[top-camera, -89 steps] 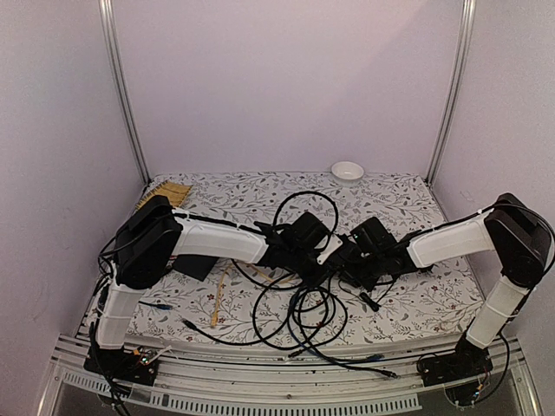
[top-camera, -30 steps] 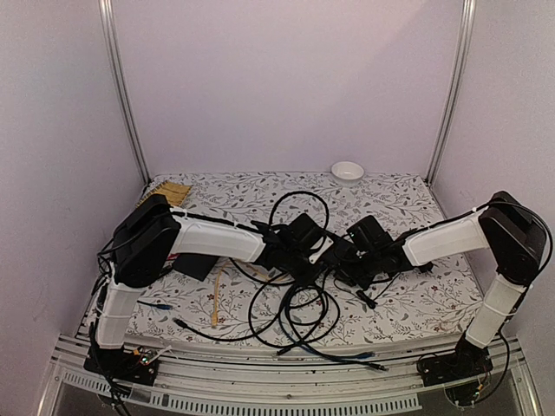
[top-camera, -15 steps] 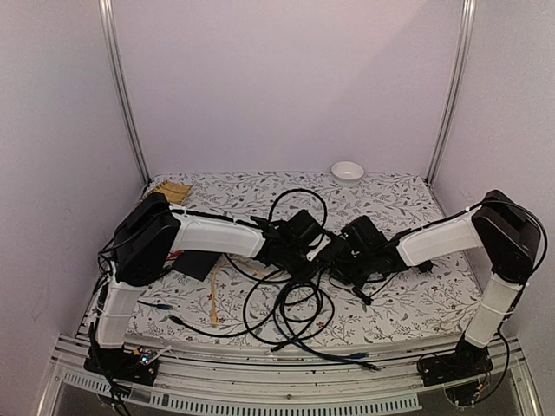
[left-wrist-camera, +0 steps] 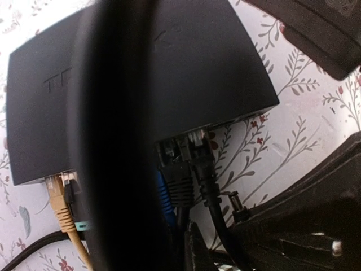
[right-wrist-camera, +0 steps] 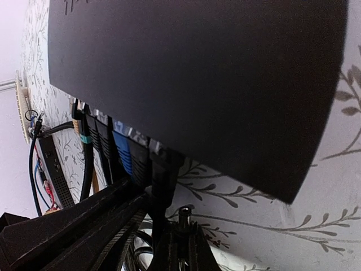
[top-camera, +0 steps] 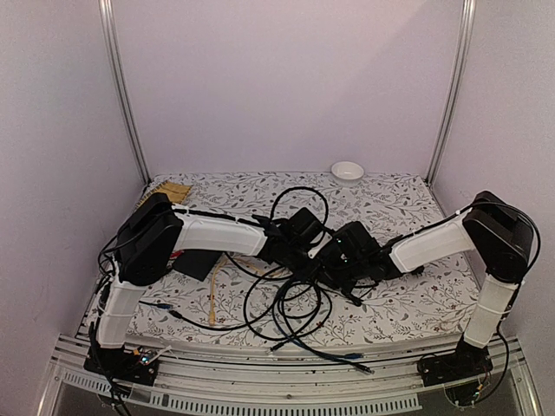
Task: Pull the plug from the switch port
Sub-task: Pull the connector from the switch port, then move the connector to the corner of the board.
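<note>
The floral tabletop (top-camera: 416, 303) carries the switch (right-wrist-camera: 197, 73) at its middle, between both arms. The right end effector (right-wrist-camera: 180, 240) is pressed together on a loose black power plug (right-wrist-camera: 162, 169), its bare metal tip already out of the switch. The left end effector (left-wrist-camera: 265, 226) is also pressed together, perhaps bracing; I cannot tell what it pinches.

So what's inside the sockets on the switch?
The switch holds a yellow plug, a blue plug and several black plugs, side by side. What lies deeper inside is hidden behind them.
</note>
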Robot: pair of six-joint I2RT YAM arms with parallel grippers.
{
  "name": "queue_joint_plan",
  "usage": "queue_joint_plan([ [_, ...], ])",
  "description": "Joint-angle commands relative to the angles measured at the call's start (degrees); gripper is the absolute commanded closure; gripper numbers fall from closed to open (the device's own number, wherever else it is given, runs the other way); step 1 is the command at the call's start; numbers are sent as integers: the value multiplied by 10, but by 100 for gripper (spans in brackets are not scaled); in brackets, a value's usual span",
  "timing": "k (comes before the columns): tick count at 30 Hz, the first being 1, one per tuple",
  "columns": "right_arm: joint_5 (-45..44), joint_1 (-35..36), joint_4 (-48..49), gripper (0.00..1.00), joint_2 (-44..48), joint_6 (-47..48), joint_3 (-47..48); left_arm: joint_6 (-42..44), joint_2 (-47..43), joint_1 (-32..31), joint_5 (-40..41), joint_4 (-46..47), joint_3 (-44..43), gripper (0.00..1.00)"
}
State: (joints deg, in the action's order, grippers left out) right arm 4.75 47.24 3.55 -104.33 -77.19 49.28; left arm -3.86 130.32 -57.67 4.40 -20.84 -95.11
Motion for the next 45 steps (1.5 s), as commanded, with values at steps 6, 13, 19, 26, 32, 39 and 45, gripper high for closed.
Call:
queue_joint_plan([
  [6, -12, 20, -117, 98, 45, -44, -98, -10, -3, -7, -42, 37, 21, 96],
  [13, -41, 11, -131, 98, 108, -68, -135, -18, -9, -9, -48, 36, 20, 70],
  [19, -54, -9, -142, 98, 134, -56, -138, -19, -25, -8, -42, 36, 32, 55],
  [26, -84, -53, -181, 98, 204, -45, -155, -22, -40, -8, -39, 35, 33, 47],
  [32, -98, -96, -204, 98, 238, -22, -160, -23, -48, -8, -30, 34, 37, 39],
  [39, -105, -161, -211, 97, 253, 8, -155, -24, -76, -9, -5, 32, 45, 38],
  [45, -122, -200, -220, 97, 266, 13, -153, -28, -106, -8, 1, 33, 51, 38],
])
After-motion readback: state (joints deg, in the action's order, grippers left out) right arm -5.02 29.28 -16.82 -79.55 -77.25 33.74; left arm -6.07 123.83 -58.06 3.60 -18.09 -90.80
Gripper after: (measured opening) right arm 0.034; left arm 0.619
